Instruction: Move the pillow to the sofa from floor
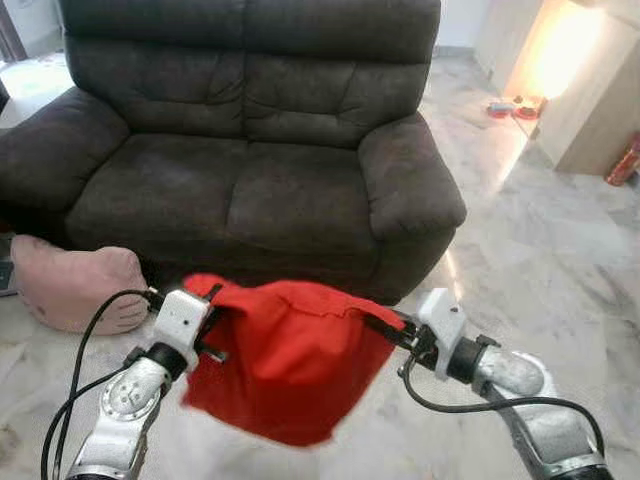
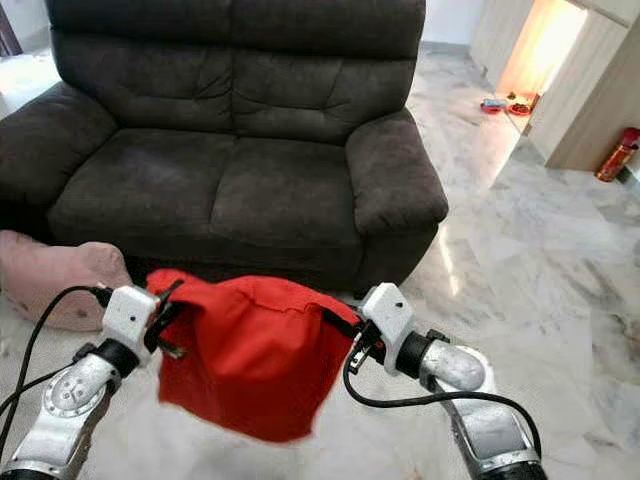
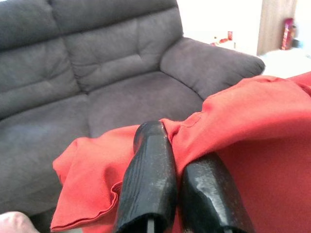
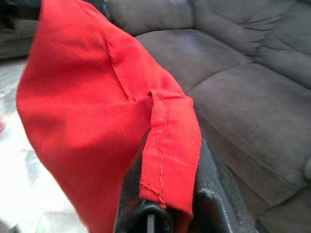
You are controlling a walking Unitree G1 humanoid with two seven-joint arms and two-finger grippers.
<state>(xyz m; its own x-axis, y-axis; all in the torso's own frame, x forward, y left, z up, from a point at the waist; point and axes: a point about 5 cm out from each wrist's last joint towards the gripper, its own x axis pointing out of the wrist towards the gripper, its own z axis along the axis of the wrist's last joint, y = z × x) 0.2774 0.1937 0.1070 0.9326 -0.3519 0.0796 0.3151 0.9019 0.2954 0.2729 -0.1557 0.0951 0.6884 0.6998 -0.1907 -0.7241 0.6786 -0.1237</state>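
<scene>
A red cloth (image 1: 285, 360) hangs in the air between my two arms, in front of the dark brown sofa (image 1: 240, 190). My left gripper (image 1: 213, 308) is shut on the cloth's left top corner; in the left wrist view its fingers (image 3: 150, 179) pinch the red fabric. My right gripper (image 1: 385, 325) is shut on the right top corner, with a fold of the red cloth (image 4: 165, 145) clamped between its fingers. The cloth sags below the grippers, clear of the marble floor (image 1: 560, 280). The sofa seat lies just beyond it.
A pink plush pillow (image 1: 75, 285) lies on the floor against the sofa's left front corner. Wooden cabinets (image 1: 590, 110) stand at the right rear, with a red object (image 1: 622, 160) beside them. Open marble floor stretches right of the sofa.
</scene>
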